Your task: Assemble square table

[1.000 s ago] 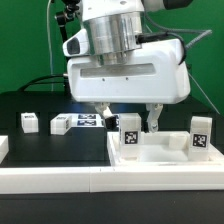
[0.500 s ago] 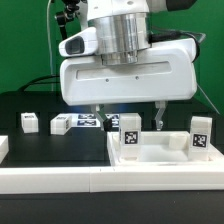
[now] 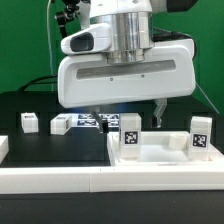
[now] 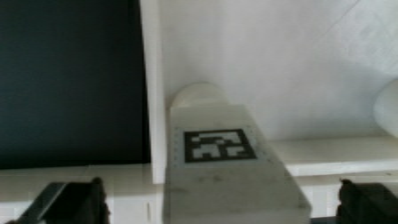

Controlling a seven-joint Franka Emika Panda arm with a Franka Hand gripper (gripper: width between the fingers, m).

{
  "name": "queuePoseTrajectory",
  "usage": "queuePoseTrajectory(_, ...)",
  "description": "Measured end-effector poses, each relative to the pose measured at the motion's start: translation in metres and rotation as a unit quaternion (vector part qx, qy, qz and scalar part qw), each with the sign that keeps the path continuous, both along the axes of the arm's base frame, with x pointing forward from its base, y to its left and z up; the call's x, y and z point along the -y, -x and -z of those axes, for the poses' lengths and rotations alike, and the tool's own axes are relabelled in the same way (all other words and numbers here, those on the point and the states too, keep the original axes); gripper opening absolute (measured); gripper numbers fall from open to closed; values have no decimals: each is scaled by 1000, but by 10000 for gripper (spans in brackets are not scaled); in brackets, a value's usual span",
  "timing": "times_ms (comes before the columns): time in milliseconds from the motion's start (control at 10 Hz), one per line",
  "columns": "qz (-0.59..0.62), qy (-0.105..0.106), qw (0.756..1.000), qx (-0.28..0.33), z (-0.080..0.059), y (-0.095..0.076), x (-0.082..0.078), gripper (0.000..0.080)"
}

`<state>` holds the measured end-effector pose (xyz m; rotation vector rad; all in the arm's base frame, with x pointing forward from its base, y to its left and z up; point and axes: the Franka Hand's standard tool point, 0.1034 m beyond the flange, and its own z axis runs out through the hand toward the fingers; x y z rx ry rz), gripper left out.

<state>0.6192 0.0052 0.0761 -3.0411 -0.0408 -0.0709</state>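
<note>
Wrist view: open pincer [image 4: 217, 200] straddles a white leg [image 4: 201, 105] bearing a black-and-white tag [image 4: 217, 145], on the white rimmed slab [image 3: 165, 160]; fingertips [image 4: 71, 200] cut off by frame edge.

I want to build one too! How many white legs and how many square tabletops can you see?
white legs: 4
square tabletop: 1
Total: 5
</note>
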Motion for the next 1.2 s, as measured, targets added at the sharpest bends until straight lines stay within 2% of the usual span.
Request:
queuePoseTrajectory(100, -22, 1, 1000, 2, 0, 0, 1, 649)
queuePoseTrajectory(200, -17, 0, 1000, 2, 0, 0, 1, 519)
queuePoseTrajectory(300, -17, 0, 1000, 2, 0, 0, 1, 519)
queuePoseTrajectory(400, -11, 0, 1000, 1, 0, 0, 1, 382)
queuePoseTrajectory(500, -3, 0, 1000, 0, 0, 0, 2, 287)
queuePoseTrajectory(600, 1, 0, 1000, 0, 0, 0, 2, 287)
queuePoseTrajectory(900, 112, -6, 994, -9, 0, 0, 2, 288)
queuePoseTrajectory(1200, 244, -11, 970, -11, 1, 1, 2, 288)
